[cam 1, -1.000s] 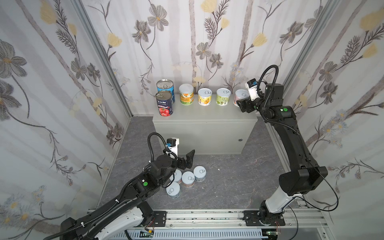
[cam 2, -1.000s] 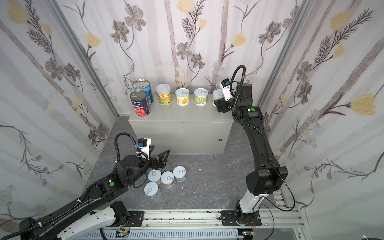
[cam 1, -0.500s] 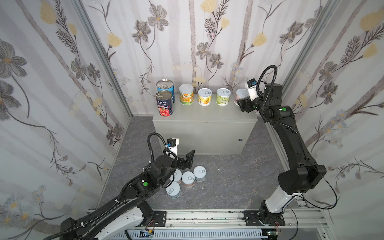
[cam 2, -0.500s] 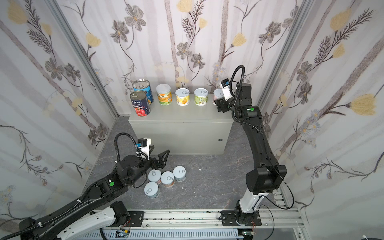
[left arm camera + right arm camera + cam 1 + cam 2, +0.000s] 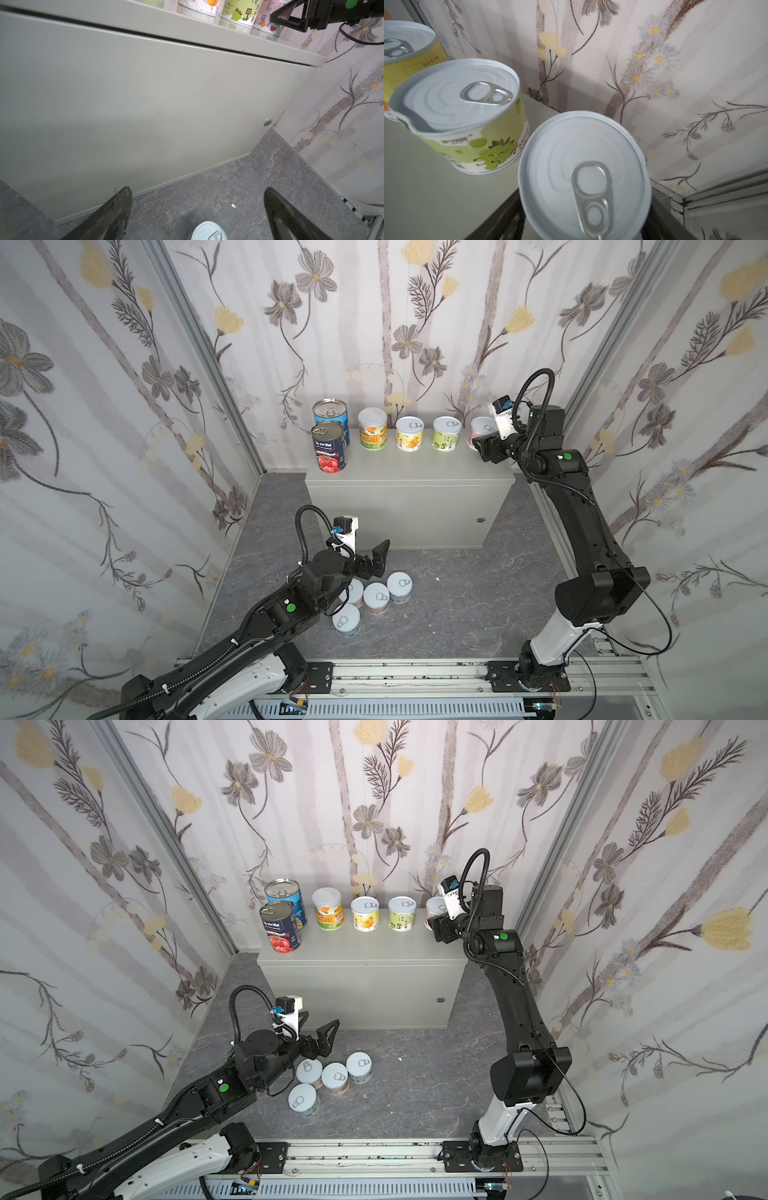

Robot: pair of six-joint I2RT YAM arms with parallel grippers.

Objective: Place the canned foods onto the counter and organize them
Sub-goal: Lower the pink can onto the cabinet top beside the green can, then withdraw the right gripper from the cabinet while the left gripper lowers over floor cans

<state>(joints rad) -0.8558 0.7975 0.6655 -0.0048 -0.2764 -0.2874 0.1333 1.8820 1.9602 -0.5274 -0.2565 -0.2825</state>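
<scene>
On the light-grey counter (image 5: 409,497) stand a navy tomato can (image 5: 329,448), a blue can (image 5: 331,414), then orange (image 5: 372,429), yellow (image 5: 409,434), green (image 5: 467,124) and pink (image 5: 480,429) short cans in a row. My right gripper (image 5: 585,220) straddles the pink can (image 5: 583,166) at the counter's right end. Its lid hides whether the fingers touch. Several pale-lidded cans (image 5: 376,598) sit clustered on the floor. My left gripper (image 5: 197,199) hangs open and empty just above them, facing the counter's front; one lid (image 5: 209,232) shows below it.
Floral walls close in on three sides, close behind the row of cans. The counter's front carries a small round lock (image 5: 268,122). A rail (image 5: 415,676) with both arm bases runs along the front. Dark marbled floor (image 5: 478,605) lies right of the floor cans.
The right gripper has shifted slightly at the pink can on the counter's right end. The left arm and all other cans stay where they were.
</scene>
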